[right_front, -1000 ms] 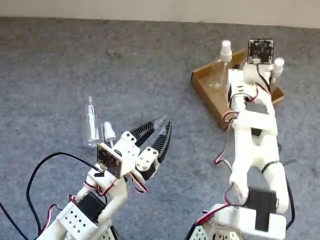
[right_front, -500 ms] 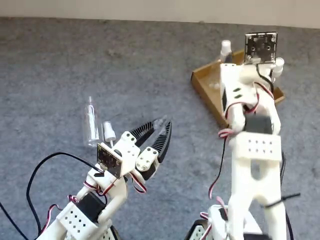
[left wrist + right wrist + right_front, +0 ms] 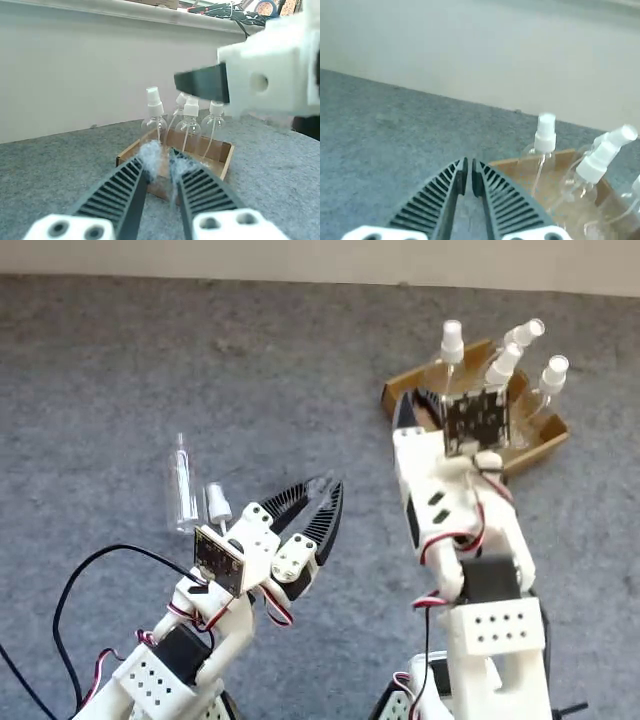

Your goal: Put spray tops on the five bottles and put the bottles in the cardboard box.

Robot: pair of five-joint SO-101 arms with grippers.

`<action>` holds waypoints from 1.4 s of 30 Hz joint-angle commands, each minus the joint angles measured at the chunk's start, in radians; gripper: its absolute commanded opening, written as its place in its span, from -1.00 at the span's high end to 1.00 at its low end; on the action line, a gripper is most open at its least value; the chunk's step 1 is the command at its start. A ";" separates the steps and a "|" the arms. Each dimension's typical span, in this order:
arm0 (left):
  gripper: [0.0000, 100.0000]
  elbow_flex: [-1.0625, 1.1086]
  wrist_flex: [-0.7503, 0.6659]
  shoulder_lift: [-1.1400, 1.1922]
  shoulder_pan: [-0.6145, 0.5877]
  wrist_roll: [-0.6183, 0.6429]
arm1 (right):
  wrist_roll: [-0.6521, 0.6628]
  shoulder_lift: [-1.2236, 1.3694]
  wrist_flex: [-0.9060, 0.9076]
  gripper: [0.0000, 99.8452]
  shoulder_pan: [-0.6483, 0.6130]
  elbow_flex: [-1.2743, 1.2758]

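Several clear bottles with white spray tops [image 3: 452, 338] stand or lean in the cardboard box [image 3: 552, 432] at the back right; they also show as bottles [image 3: 154, 122] and bottles [image 3: 543, 142] in box [image 3: 223, 161] and box [image 3: 506, 164]. One bare bottle [image 3: 183, 483] lies on the carpet at the left, a loose spray top [image 3: 217, 503] beside it. My left gripper [image 3: 315, 502] hovers right of that top, slightly open and empty, as gripper [image 3: 162, 157] shows. My right gripper [image 3: 407, 408] hangs at the box's left edge, shut and empty, as gripper [image 3: 469, 172] shows.
Grey carpet [image 3: 120, 360] covers the table, with open floor at the back left and between the arms. A pale wall [image 3: 470, 45] stands behind the box. The right arm's white body [image 3: 270, 70] crosses in front of the left wrist camera.
The right arm has drawn back from over the box and swung left, uncovering the bottles in it. The left arm, bare bottle and loose top have not moved.
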 commanded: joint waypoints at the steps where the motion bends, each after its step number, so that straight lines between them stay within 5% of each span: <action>1: 0.99 0.024 -0.023 0.005 -0.018 -0.003 | -0.074 -0.065 0.001 0.99 -0.015 0.139; 6: 0.99 0.024 -0.023 0.005 -0.018 -0.003 | -0.227 -0.125 0.001 0.99 -0.021 0.252; 15: 0.99 0.024 -0.023 -0.001 -0.021 -0.003 | -0.235 -0.176 -0.001 0.99 -0.154 0.389; 22: 0.99 -0.036 -0.008 0.005 -0.214 -0.002 | -0.235 -0.176 -0.001 0.99 -0.217 0.481; 34: 0.99 -0.453 0.654 0.007 -0.280 -0.003 | -0.230 -0.176 -0.329 0.99 -0.259 0.684; 42: 0.99 -0.550 0.760 0.085 -0.282 -0.049 | -0.230 -0.176 -0.329 0.99 -0.259 0.685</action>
